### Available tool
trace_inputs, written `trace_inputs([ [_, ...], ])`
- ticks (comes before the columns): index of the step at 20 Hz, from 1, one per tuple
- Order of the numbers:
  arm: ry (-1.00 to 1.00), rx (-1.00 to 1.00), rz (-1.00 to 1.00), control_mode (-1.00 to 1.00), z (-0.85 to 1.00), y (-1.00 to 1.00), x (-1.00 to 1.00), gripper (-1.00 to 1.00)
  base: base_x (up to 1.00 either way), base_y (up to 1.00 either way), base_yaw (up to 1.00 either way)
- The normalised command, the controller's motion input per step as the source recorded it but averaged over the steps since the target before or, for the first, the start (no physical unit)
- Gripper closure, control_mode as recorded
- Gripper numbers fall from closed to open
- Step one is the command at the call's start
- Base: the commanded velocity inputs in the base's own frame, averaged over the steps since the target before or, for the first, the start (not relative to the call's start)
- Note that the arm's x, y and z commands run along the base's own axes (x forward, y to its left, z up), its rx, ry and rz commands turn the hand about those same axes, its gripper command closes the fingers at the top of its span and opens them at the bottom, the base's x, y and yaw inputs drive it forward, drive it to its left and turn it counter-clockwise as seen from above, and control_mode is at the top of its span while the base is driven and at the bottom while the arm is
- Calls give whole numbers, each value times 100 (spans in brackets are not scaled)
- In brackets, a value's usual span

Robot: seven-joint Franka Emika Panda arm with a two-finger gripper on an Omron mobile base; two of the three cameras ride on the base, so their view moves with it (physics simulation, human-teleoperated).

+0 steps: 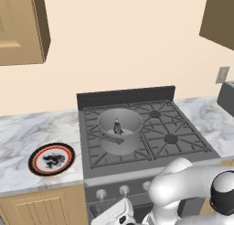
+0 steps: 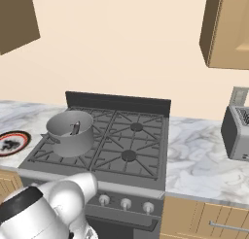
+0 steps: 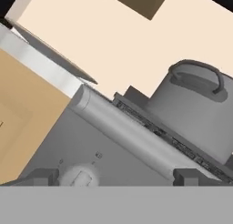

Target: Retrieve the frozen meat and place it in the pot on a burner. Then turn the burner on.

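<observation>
frozen meat (image 1: 117, 126) sits inside the pot (image 1: 120, 131) on the front left burner (image 2: 68, 146) of the stove. gripper (image 3: 117, 176) is low by the knob (image 3: 80, 177), jaws wide apart, holding nothing. it could turn the wrong knob (image 1: 124, 190) and light an empty burner.

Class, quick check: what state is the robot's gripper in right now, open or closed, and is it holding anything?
Gripper: open and holding nothing, its fingertips standing either side of a stove knob on the stove's front panel.
</observation>
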Motion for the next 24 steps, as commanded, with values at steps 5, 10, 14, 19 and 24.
trace_inputs([
  [5,-2,1,0,-100,-22,0,0,-100,0,0,0],
  [10,-5,8,-3,-100,-6,0,17,-100,0,0,0],
  [14,-6,9,-6,-100,-3,0,29,-100,0,0,0],
  [19,-4,8,-7,-100,0,2,27,-100,0,0,0],
  [24,-3,2,-4,-100,-5,11,14,-100,0,0,0],
])
